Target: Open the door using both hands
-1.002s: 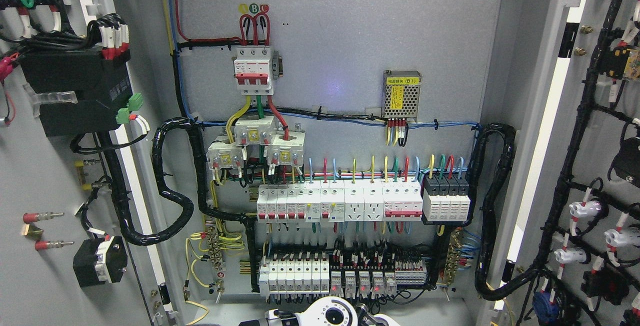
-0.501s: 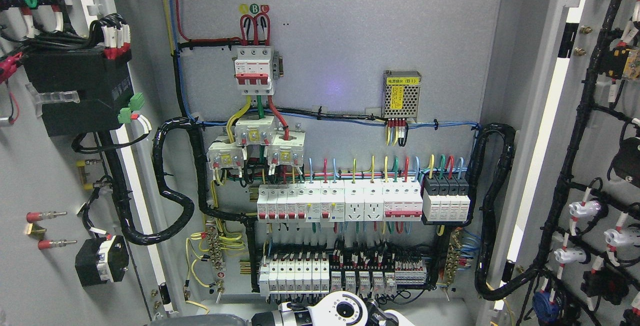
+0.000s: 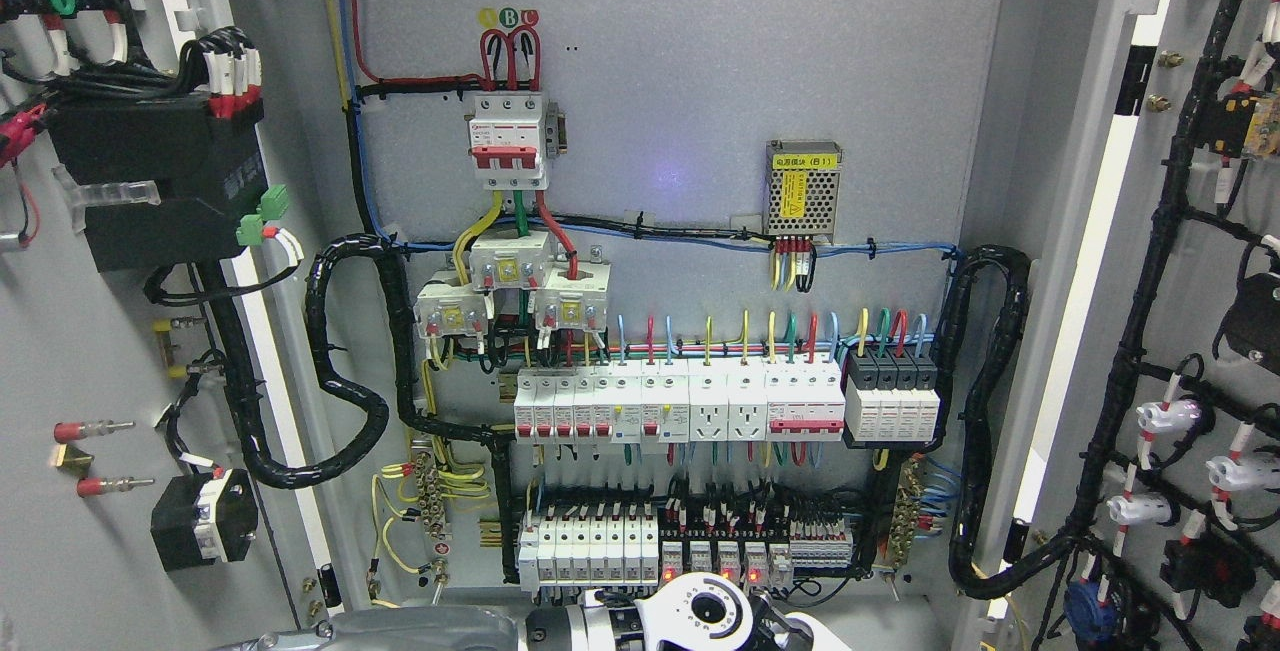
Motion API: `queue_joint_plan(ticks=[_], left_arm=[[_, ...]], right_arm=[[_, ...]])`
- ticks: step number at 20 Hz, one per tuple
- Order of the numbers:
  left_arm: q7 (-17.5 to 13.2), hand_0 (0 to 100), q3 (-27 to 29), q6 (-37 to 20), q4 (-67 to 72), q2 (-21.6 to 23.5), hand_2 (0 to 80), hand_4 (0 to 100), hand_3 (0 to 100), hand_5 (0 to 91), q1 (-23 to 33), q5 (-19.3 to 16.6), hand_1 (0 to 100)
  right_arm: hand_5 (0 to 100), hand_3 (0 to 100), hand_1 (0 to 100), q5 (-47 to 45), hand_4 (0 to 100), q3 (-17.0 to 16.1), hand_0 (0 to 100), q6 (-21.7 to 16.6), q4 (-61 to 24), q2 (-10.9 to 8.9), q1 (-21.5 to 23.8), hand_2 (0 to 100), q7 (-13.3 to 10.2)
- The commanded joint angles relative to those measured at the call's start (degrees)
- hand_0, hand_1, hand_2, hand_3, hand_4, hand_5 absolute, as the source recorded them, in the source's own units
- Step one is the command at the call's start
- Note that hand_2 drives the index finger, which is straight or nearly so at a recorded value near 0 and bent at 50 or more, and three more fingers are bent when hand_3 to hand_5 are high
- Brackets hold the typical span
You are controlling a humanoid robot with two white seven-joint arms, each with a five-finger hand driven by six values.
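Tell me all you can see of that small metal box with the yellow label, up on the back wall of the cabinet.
The metal box is a small silvery case of perforated mesh, mounted upright on the grey back panel, right of centre. A yellow label with black print runs down its front; the print is too small to read. Red, yellow and black wires leave its underside and meet a black cable bundle running along the panel.
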Motion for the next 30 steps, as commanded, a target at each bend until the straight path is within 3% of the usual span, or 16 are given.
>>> queue_joint_plan(ticks=[1, 6, 10, 12, 14, 18, 23, 25, 27, 30], left_arm=[[0.00, 12, -0.02, -0.05, -1.95, 0.03, 0.0, 0, 0, 0.0, 0.14, 0.14, 56], [0.18, 12, -3.43, 0.30, -20.55, 0.64, 0.0, 0, 0, 0.0, 3.91, -0.48, 56], [0.53, 12, -8.01, 0.39, -44.17, 2.49, 0.0, 0, 0, 0.0, 10.15, -0.48, 56], [0.44, 12, -7.84, 0.05, -54.38, 3.28, 0.0, 0, 0, 0.0, 12.09, -0.39, 56], [0.00, 12, -7.49, -0.13, -63.53, 4.16, 0.0, 0, 0, 0.0, 13.67, -0.13, 56], [-1.84, 12, -8.45, -0.13, -80.85, 5.91, 0.0, 0, 0, 0.0, 17.45, -0.56, 56], [-1.76, 12, -11.27, -0.22, -93.08, 6.18, 0.0, 0, 0, 0.0, 17.37, -5.13, 56], [-1.67, 12, -11.44, -0.83, -97.13, 7.32, 0.0, 0, 0, 0.0, 17.11, -5.31, 56], [-1.76, 12, -11.62, -1.80, -99.25, 7.94, 0.0, 0, 0, 0.0, 16.23, -5.57, 56], [-1.76, 12, -11.80, -6.79, -101.62, 9.60, 0.0, 0, 0, 0.0, 14.73, -7.76, 56]], right_arm=[[0, 0, 13, 0.31, 0, -5.57, 10, -0.14, 0.46, -3.15, 2.17, 0, -3.45], [0, 0, 13, 0.49, 0, -10.23, 10, -0.41, -1.55, -5.17, 5.86, 0, -7.49], [0, 0, 13, 4.17, 0, -14.36, 10, -1.20, -8.65, -8.41, 10.60, 0, -14.42], [0, 0, 13, 5.58, 0, -15.85, 10, -1.20, -13.40, -10.26, 14.20, 0, -16.10], [0, 0, 13, 5.50, 0, -19.01, 10, -1.98, -16.66, -10.88, 17.89, 0, -16.11], [0, 0, 13, 5.59, 0, -25.51, 10, -8.31, -21.59, -10.80, 25.80, 0, -16.37], [0, 0, 13, 5.68, 0, -30.36, 10, -11.39, -29.23, -11.41, 34.24, 0, -16.37], [0, 0, 13, 5.76, 0, -30.89, 10, -12.27, -32.92, -13.95, 36.88, 0, -16.37], [0, 0, 13, 5.76, 0, -31.50, 10, -16.03, -33.11, -16.33, 38.82, 0, -16.46], [0, 0, 13, 5.76, 0, -34.57, 10, -22.54, -33.11, -16.86, 42.16, 0, -16.37]])
